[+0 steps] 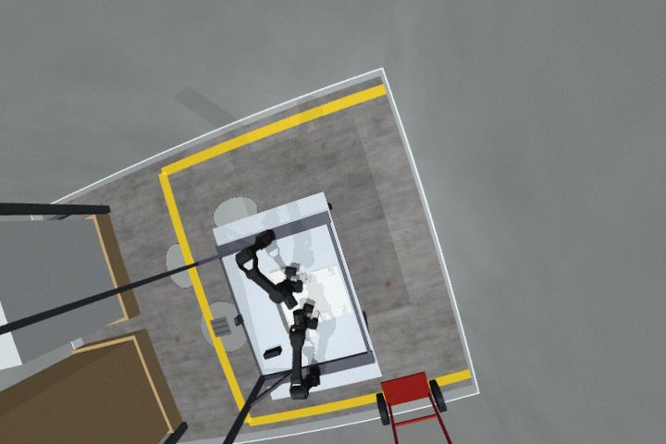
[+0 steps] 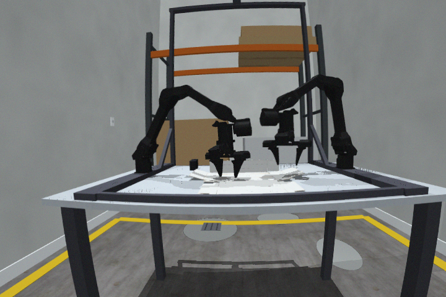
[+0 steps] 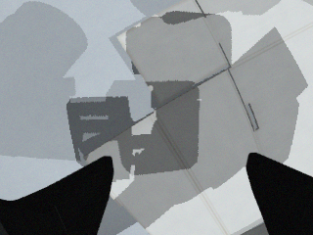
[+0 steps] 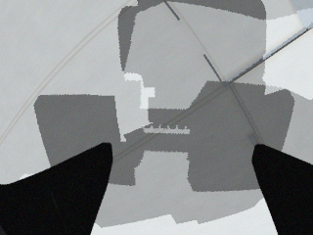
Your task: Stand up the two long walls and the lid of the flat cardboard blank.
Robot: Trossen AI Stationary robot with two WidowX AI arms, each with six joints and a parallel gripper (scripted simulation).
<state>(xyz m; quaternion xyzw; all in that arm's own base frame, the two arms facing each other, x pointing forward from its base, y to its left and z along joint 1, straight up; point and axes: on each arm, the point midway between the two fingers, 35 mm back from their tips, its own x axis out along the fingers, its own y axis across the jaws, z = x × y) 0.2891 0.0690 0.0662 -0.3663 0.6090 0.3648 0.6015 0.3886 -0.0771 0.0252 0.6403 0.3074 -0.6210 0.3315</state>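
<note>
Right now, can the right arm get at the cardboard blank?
Likely yes: the right gripper is open, pointing down over the cardboard blank, with nothing visible between. Whether the tips already touch, I can't tell.

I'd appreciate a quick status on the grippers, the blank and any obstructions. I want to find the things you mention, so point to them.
Left gripper point(image 1: 298, 277) point(image 2: 287, 164) point(image 3: 179, 157), right gripper point(image 1: 314, 315) point(image 2: 227, 176) point(image 4: 183, 145) open, empty. Blank point(image 1: 328, 292) point(image 2: 244, 189) point(image 3: 215, 117) point(image 4: 73, 49) mostly flat, rear panel upright. Both grippers overhead, possibly obstructing.

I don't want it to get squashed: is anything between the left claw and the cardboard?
No, nothing sits between the left claw and the cardboard. The exterior and left wrist views show only shadows there.
</note>
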